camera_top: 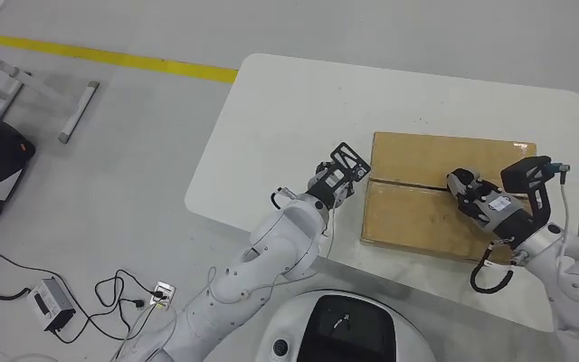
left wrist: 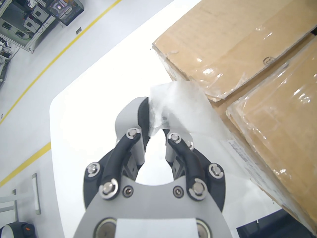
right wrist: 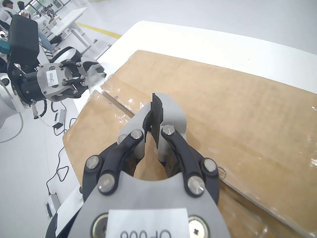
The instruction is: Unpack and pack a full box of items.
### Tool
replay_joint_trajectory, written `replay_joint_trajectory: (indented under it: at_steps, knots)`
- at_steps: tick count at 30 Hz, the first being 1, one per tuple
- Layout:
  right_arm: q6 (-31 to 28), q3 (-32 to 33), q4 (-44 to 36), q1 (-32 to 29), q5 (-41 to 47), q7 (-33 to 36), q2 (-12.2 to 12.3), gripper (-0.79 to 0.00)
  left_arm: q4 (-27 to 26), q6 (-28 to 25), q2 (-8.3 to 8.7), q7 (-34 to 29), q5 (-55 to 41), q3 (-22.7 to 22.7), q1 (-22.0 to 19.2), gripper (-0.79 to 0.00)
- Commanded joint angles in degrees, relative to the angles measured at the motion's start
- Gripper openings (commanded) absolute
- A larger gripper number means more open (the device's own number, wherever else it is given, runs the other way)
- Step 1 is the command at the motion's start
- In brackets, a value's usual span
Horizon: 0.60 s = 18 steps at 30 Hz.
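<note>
The box (camera_top: 452, 217) lies flat on the right part of the table (camera_top: 289, 118), flaps shut. Its long axis runs left to right, and the seam (camera_top: 407, 182) between the flaps follows that axis, its left end facing the left gripper (left wrist: 159, 127). That gripper is opening around the loose end of a clear tape strip (left wrist: 180, 100) (the other end seems stuck to the box's left wall). The right gripper (right wrist: 154, 117) hovers over the box top beside the seam, fingers together and holding nothing. The step in hand looks like stripping the tape. A firm pinch and a slow, steady pull away from the box should peel the film rather than tear it, and the right gripper could press the lid so the box does not slide.
</note>
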Motion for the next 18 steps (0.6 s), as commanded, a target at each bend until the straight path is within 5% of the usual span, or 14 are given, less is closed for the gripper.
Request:
replay_joint_trajectory:
  at_steps: [1,3,4,18]
  knots:
    - [0.0,0.0,0.0,0.0,-0.1,0.0,0.0,-0.785,0.1,-0.2,-0.18,0.3,0.0,0.2,-0.6,-0.403]
    - [0.0,0.2,0.1,0.1,-0.1,0.2,0.0,-0.785,0.3,-0.2,-0.36,0.7,0.1,0.4,-1.0,-0.142]
    - [0.0,0.4,0.0,0.2,-0.1,0.2,0.1,-0.785,0.4,-0.2,-0.44,0.7,0.1,0.3,-1.3,-0.086]
    - [0.4,2.2,-1.0,-0.5,0.6,-0.2,0.4,-0.785,3.3,0.8,-1.84,1.2,-0.7,0.9,-4.5,-0.068]
